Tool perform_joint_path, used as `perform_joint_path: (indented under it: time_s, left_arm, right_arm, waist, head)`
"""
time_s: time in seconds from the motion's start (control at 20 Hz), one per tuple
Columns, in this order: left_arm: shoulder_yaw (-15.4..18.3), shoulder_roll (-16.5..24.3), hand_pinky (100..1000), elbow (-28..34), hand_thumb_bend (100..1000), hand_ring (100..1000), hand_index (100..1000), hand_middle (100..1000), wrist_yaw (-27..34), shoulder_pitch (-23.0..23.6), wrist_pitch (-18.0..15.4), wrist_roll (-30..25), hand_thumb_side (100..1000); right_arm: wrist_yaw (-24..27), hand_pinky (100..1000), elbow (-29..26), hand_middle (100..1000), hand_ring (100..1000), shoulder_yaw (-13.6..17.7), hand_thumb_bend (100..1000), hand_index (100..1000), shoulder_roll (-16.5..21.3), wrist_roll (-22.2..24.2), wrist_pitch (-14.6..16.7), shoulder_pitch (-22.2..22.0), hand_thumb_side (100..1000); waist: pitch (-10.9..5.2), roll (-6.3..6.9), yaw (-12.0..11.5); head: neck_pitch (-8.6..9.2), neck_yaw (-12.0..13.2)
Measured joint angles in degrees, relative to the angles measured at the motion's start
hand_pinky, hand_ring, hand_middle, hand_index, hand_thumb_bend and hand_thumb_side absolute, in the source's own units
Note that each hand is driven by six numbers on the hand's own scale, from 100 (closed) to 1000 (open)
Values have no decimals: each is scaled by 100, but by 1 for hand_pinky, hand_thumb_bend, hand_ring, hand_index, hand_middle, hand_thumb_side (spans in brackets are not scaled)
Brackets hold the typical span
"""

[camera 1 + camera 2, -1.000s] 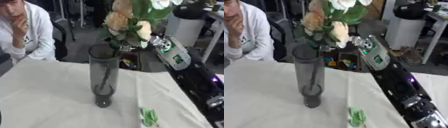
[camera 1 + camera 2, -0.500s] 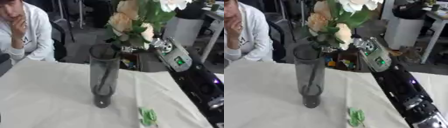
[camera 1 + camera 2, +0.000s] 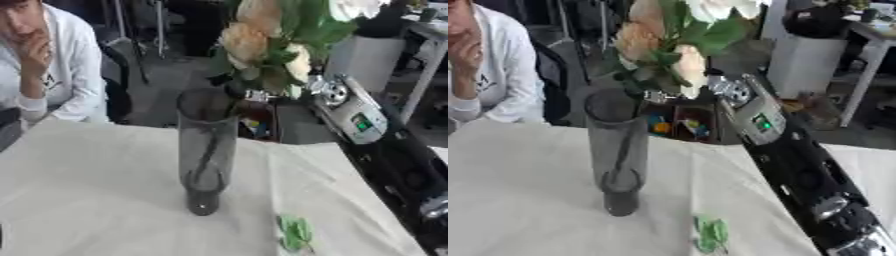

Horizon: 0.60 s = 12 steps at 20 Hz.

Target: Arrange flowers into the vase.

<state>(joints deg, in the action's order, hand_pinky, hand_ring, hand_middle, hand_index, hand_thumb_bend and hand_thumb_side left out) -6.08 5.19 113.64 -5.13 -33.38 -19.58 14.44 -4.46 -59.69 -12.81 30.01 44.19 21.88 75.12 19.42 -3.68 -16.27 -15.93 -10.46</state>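
Observation:
A tall smoky glass vase (image 3: 207, 150) stands upright on the white tablecloth (image 3: 87, 195). A bunch of peach and white flowers (image 3: 262, 45) with green leaves hangs over its mouth, and the stems reach down inside the glass. My right hand (image 3: 726, 90) is behind the foliage at the right of the bunch, closed on the stems just above the rim. Leaves hide most of its fingers. Its black forearm (image 3: 798, 170) runs down to the lower right corner. My left hand does not show.
A loose green leaf (image 3: 295, 232) lies on the cloth in front and to the right of the vase. The table's far edge runs just behind the vase. Beyond it are a box of coloured items (image 3: 680, 125) and a white bin (image 3: 802, 65).
My right forearm has stayed about where it was, with the bunch staying over the vase. The vase and the leaf have not moved.

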Motion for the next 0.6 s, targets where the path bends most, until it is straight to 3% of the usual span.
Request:
perform_joint_path:
  time_s: [0.6]
  left_arm:
    - [-1, -14, 781, 0, 100, 879, 960, 849, 0, -1, -7, -19, 1000]
  right_arm:
    - [82, 932, -123, 1000, 1000, 12, 321, 1000, 62, 45, -45, -69, 955]
  waist:
    - [0, 2, -4]
  head:
    - [0, -1]
